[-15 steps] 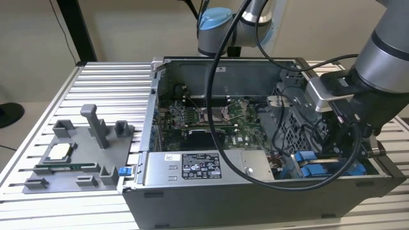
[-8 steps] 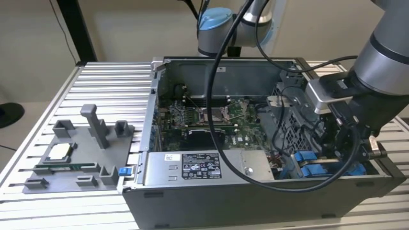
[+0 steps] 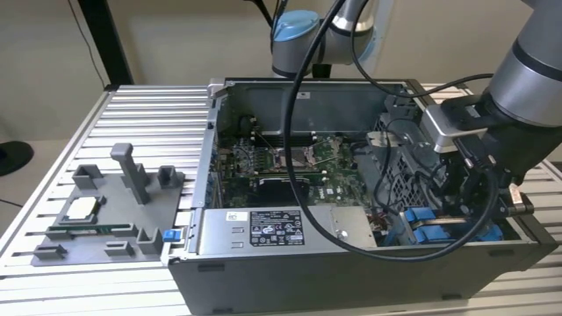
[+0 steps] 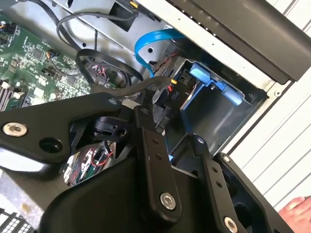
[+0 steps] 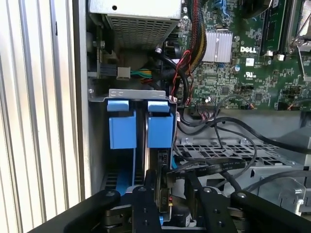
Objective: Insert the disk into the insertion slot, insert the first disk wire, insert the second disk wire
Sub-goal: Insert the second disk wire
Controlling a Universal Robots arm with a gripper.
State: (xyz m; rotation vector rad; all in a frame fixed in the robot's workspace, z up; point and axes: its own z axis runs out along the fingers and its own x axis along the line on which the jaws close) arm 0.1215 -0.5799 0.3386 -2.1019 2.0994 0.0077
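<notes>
Black gripper (image 4: 163, 127) fingers are open by a wire plug (image 4: 164, 99) at the slot (image 5: 141, 127).
Disk (image 5: 146, 141) sits on edge between blue rails, centre-left of the first wrist view; case (image 3: 351, 263) surrounds it.

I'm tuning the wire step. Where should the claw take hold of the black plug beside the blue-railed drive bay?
Probably the black plug's rigid body, across its flat faces, not the cable trailing from it. Come from above through the open case: the drive bay and the case wall crowd its sides.
</notes>
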